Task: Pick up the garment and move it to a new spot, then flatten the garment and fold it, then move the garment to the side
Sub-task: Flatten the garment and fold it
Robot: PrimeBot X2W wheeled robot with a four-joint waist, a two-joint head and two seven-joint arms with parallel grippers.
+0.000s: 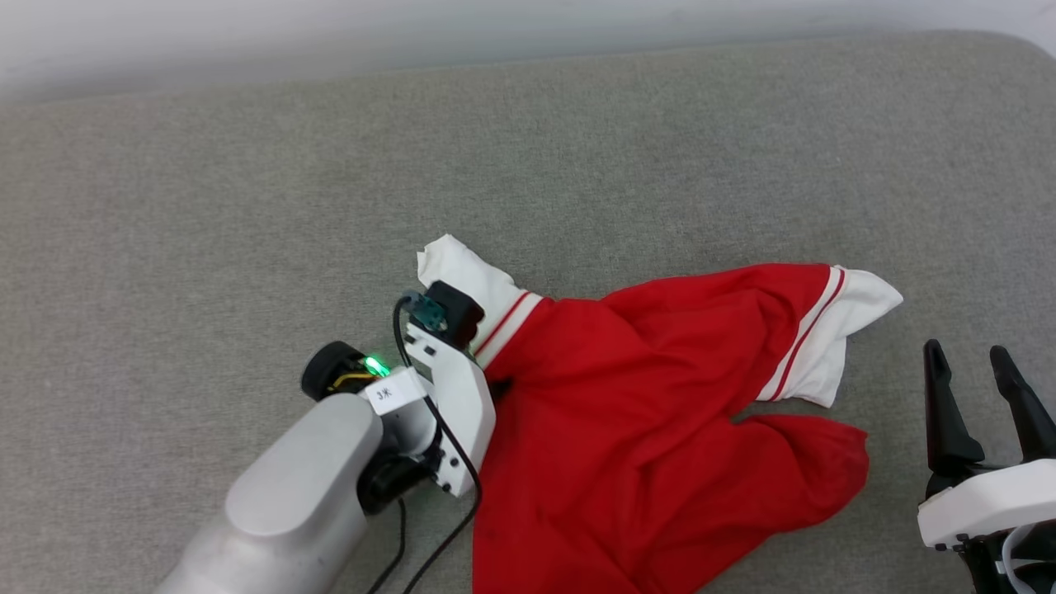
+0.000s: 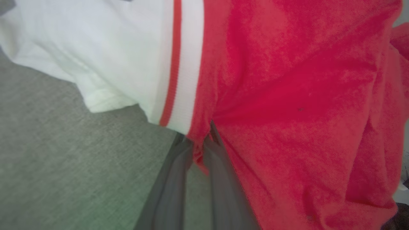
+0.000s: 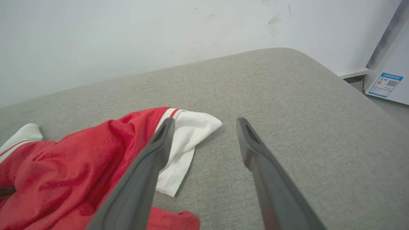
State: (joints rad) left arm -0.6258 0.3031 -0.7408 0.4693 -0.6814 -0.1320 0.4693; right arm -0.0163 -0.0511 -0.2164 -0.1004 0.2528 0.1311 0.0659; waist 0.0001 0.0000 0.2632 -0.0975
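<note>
On a grey cushioned surface (image 1: 247,206), head view: the garment (image 1: 643,396) sprawls between the arms, the left gripper (image 1: 497,386) at its striped sleeve seam, the right gripper (image 1: 967,353) standing clear of the other sleeve. Left wrist view: the fingers (image 2: 172,191) pinch a red fold just beside the trim. Right wrist view: jaws spread wide over bare cushion, the garment lying to their left, a labelled white cabinet (image 3: 389,64) far to their right.

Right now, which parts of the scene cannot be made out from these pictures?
- Lower part of the garment, head view: cut off by the bottom edge.
- Tips of the left end effector, left wrist view: buried in a red fold; its fingers blurred.
- Dark patch on the garment, right wrist view: cut by the left edge, unreadable.
</note>
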